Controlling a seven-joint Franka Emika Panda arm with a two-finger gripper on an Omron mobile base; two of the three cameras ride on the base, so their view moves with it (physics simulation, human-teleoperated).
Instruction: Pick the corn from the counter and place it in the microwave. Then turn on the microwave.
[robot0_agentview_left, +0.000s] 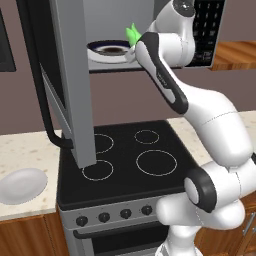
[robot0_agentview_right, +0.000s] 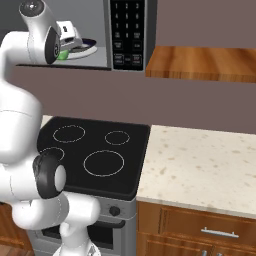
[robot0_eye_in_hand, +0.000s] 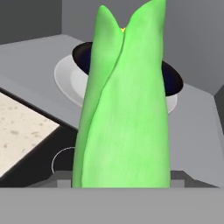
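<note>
The bright green corn (robot0_eye_in_hand: 124, 109) stands upright between my fingers and takes up the middle of the hand view. My gripper (robot0_agentview_left: 133, 45) is shut on the corn (robot0_agentview_left: 132, 34) at the mouth of the microwave (robot0_agentview_left: 207, 30), whose door (robot0_agentview_left: 70, 75) hangs wide open to the left. Inside the microwave lies a white plate (robot0_eye_in_hand: 65, 81) with a dark bowl on it, just beyond the corn. From the right, the corn (robot0_agentview_right: 62, 55) peeks out under my hand, left of the keypad (robot0_agentview_right: 127, 30). The counter (robot0_agentview_right: 200, 160) lies below.
A black stovetop (robot0_agentview_left: 125, 155) with ring outlines sits right under the microwave. A white plate (robot0_agentview_left: 22, 185) rests on the counter (robot0_agentview_left: 25, 147) to its left. A wooden shelf (robot0_agentview_right: 200, 62) juts out right of the microwave. The open door reaches down over the stove's left side.
</note>
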